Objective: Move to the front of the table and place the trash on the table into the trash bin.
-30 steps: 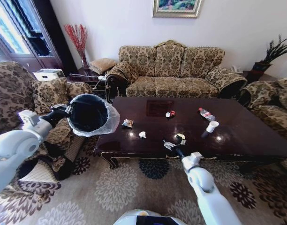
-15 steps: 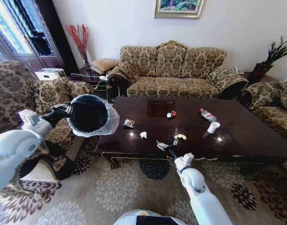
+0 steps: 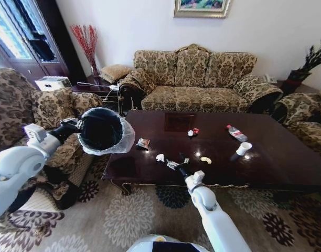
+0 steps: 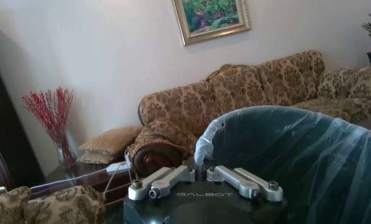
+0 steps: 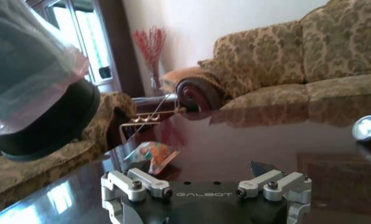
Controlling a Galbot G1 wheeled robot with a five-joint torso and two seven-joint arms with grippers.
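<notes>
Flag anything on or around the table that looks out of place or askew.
Litter is strewn over the table: a bottle on its side, a paper cup, a snack packet. The trash bin is held tilted in the air by the left hand.

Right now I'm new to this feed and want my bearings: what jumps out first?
The left claw holds the trash bin up in the air by its rim, beside the left end of the table. The right claw, open, hovers low over the table's near edge, close to a white crumpled paper. More litter dots the glossy top: a snack packet, a bottle and a paper cup.
</notes>
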